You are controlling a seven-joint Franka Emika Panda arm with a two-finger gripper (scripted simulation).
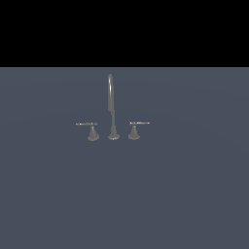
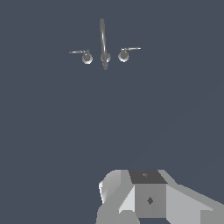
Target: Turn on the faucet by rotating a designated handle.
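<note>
The faucet (image 1: 113, 109) stands on the flat grey-blue surface, with a tall thin arched spout on a flared base. The designated handle (image 1: 135, 128) is the low lever at the exterior view's right of the spout, its bar pointing right. The twin handle (image 1: 91, 129) stands on the other side, its bar pointing left. In the wrist view the spout (image 2: 103, 41), the designated handle (image 2: 125, 53) and the twin handle (image 2: 85, 55) lie far ahead. The gripper (image 2: 146, 192) shows only as grey blocks at the frame's edge, well apart from the faucet. It does not appear in the exterior view.
The grey-blue surface (image 1: 124, 194) spreads flat all around the faucet. A black band fills the exterior view above it.
</note>
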